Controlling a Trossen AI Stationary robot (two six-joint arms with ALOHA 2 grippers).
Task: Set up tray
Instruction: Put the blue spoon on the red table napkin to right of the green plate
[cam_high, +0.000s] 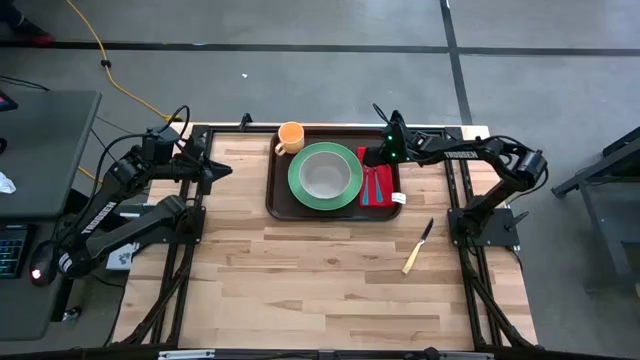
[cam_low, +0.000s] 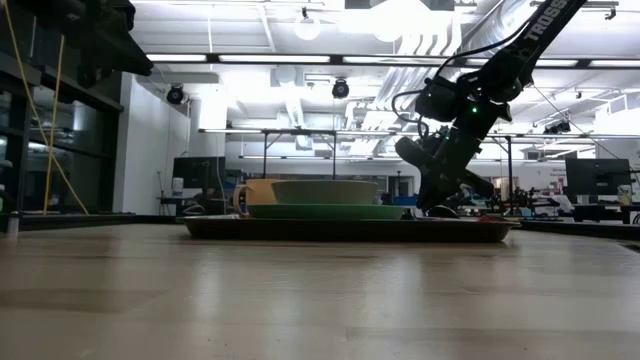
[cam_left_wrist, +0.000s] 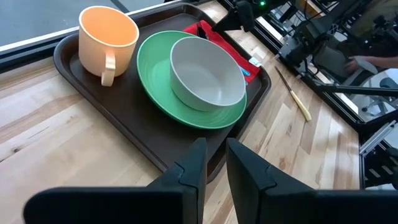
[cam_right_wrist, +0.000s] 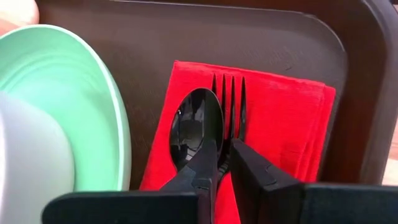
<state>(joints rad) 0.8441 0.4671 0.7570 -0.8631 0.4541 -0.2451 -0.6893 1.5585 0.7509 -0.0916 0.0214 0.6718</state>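
Note:
The dark brown tray (cam_high: 278, 195) lies at the table's far middle. On it stand an orange cup (cam_high: 290, 137) and a green plate (cam_high: 300, 187) with a grey bowl (cam_high: 325, 175). At its right end lies a red napkin (cam_right_wrist: 273, 118) with a black spoon (cam_right_wrist: 196, 127) and a black fork (cam_right_wrist: 230, 93) on it. My right gripper (cam_right_wrist: 225, 165) is low over the napkin (cam_high: 380, 190), shut on the fork. My left gripper (cam_left_wrist: 216, 168) hangs at the far left, apart from the tray (cam_left_wrist: 124, 118), a narrow gap between its fingers and nothing in it. My right gripper pinches the fork's handle (cam_right_wrist: 225, 155) just behind the tines between its two fingers, which come slanting down from above. The fork lies flat on the napkin, tines pointing away from the fingers. One finger (cam_right_wrist: 205, 168) overlaps the spoon's bowl; whether it touches the spoon I cannot tell.
A knife (cam_high: 418, 246) with a pale handle lies on bare wood to the tray's near right. The table's near half is plain wood. Black frame rails run along both sides. A desk with a keyboard stands beyond the left edge.

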